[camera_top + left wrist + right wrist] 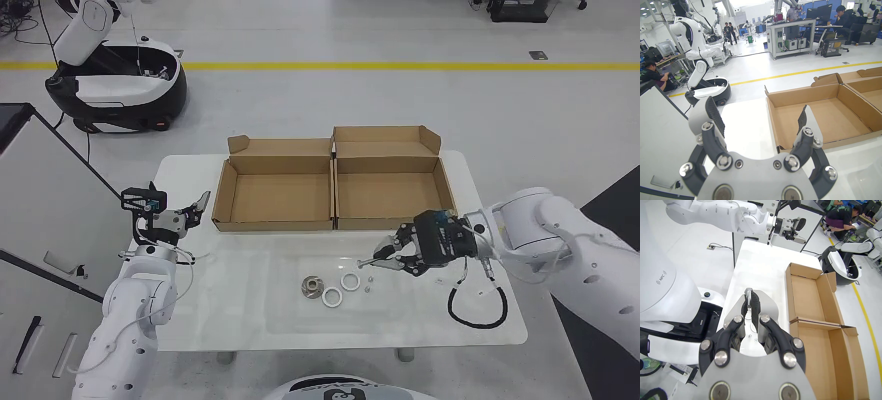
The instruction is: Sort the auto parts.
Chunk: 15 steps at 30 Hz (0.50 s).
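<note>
- Right tool [750,303] is clamped on a threaded bolt [748,298], held above the surface [240,300]; white rings [343,281] lie just beside its tip.
- Left tool [758,108] hangs with its fingers apart, near the left cardboard box [272,197].

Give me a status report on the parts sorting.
Right tool shut on bolt, above table. Left tool open, holding nothing. Nothing between bolt and nearest box.

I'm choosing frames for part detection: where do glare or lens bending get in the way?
Top view: the glossy table reflects light around the white rings, which barely stand out. Right wrist view: wide-lens bending bows the cardboard box edges, yet the bolt contrasts well. Left wrist view: the yellow floor line curves slightly.
</note>
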### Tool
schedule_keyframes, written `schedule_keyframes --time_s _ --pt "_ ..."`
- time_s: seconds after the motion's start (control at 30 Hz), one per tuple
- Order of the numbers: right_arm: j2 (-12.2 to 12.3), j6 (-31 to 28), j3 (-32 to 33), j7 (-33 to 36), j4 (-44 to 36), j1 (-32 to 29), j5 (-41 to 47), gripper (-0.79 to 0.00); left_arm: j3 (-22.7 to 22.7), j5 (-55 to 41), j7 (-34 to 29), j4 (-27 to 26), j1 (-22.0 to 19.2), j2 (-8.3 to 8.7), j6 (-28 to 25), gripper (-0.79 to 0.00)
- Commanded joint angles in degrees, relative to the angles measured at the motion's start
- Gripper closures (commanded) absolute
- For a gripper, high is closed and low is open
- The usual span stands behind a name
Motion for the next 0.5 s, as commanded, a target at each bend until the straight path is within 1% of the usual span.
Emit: schedule_keyframes --time_s 0.0,0.1,0.17,0.23,0.3,0.37,0.47 --pt "0.00 0.00 0.00 -0.01 0.00 0.00 0.00 0.000 0.00 0.00 0.00 0.00 0.00 0.00 0.00 -0.785" --pt "-0.12 0.82 -0.14 -0.45 -0.06 -0.33 -0.05 0.000 0.00 0.00 0.00 0.00 0.00 0.00 0.00 -0.785" --pt "-0.70 1.66 -0.15 -4.68 0.10 -0.61 0.95 0.000 0.00 0.00 0.00 0.00 0.00 0.00 0.00 -0.785" --pt "-1.25 1.37 -0.52 -6.34 0.64 -0.10 -0.46 0.000 0.00 0.00 0.00 0.00 0.00 0.00 0.00 -0.785" --pt "-2.33 0.44 -1.72 -9.68 1.42 1.05 -1.20 0.000 0.00 0.00 0.00 0.00 0.00 0.00 0.00 -0.785" --pt "-3.19 0.00 -2.94 -11.21 2.14 2.25 -2.36 0.000 0.00 0.00 0.00 0.00 0.00 0.00 0.00 -0.785" --pt "-5.17 0.00 -6.46 -14.80 3.36 5.26 -3.55 0.000 0.00 0.00 0.00 0.00 0.00 0.00 0.00 -0.785"
